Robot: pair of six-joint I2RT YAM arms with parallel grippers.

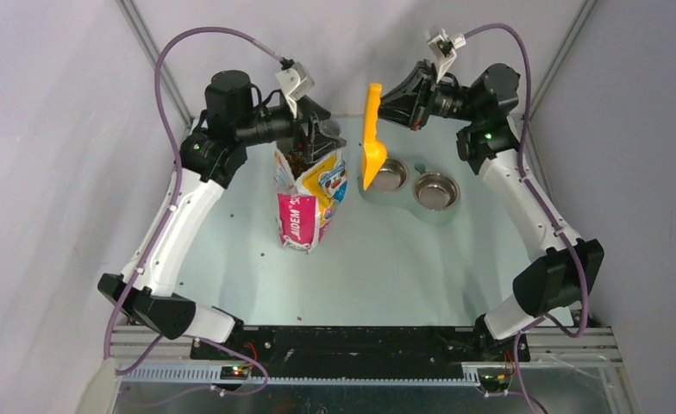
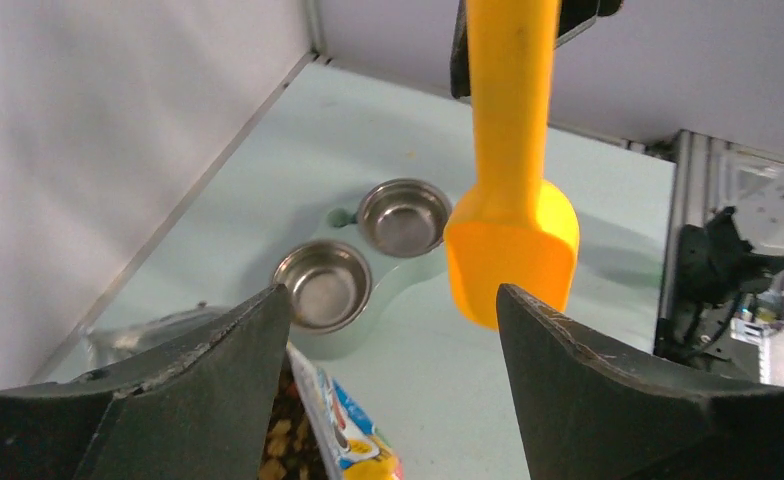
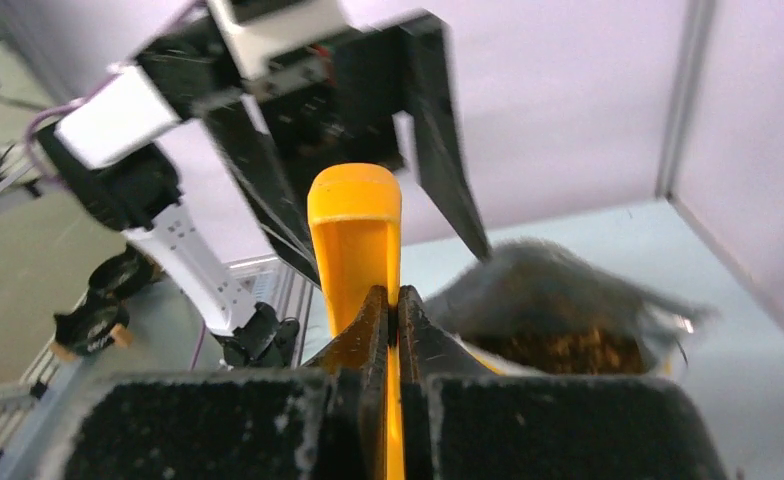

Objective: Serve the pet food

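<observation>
1. The pet food [image 1: 301, 160] is down in the open mouth of the bag [image 1: 307, 211], which stands upright on the table [image 1: 386, 267]. None of it is in the bowls.
2. The left gripper [image 2: 393, 300] hangs right over that mouth with its jaws spread wide and nothing between them. I can't tell if a finger touches the bag's rim.
3. Just beside the bag, toward the robot's right, hangs the yellow scoop [image 1: 372, 147]. Its long axis is nearly vertical, handle up and cup down and empty, high above the table.
4. The right gripper [image 3: 389, 310] is clamped tight on the top of the scoop's handle.
5. So the kibble lies to the left of the cup. I'd say the right arm has to hand the scoop over to the left gripper, whose fingers are open to take it, above that opening.
</observation>
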